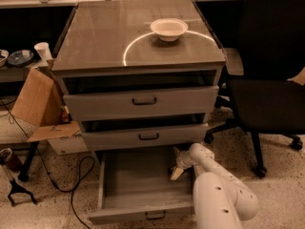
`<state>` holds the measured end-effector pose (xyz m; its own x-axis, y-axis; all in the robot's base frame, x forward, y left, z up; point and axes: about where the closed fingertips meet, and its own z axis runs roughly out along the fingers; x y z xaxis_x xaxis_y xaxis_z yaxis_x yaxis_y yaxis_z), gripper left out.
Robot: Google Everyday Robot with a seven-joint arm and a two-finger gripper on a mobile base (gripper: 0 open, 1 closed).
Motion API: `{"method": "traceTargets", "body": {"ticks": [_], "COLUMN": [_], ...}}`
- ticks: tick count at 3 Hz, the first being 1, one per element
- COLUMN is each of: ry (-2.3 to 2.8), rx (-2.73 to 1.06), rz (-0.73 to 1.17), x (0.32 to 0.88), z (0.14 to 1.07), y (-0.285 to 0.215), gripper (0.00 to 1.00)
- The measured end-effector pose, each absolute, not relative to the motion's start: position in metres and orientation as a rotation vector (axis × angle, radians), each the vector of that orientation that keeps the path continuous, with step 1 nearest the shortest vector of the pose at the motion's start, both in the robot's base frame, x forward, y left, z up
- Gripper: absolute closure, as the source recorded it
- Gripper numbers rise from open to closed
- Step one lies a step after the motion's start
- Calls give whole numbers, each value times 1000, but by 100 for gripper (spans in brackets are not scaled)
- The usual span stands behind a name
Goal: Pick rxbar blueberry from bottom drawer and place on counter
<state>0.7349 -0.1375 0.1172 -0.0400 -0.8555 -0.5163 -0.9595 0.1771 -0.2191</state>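
**No hold on the bar yet, deep under the middle drawer**

At the top centre lies the eventual landing spot. The left half of the counter (90, 42) is bare slab, so a put-down there should meet nothing.

Below it the bottom drawer (124, 190) stands pulled out, its grey floor bare across the left and middle. The rxbar blueberry is not lying there. I judge it to be in the right rear corner, close by the gripper.

The front of the middle drawer (148, 136) hangs over that rear part. A straight lift could knock the wrist or the bar against its lower edge and jolt a thin wrapper loose, so drawing forward first looks safer.

On the counter the white bowl (168, 28) sits right of centre, and a release aimed there could nudge it or leave the bar on its rim.

The gripper (177, 170) is low in the drawer near its right wall. It is wide open and has hold of nothing. It may come up empty or pinch only a corner.

Rightmost, the black chair (276, 80) stands close to where the arm (224, 199) would swing.
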Motion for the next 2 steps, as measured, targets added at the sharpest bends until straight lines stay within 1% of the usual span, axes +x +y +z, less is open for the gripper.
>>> {"method": "traceTargets", "body": {"ticks": [2], "ry": [1965], "rx": [-1750], "rz": [161], "x": [720], "z": [131], "y": [-149], "gripper": [0]}}
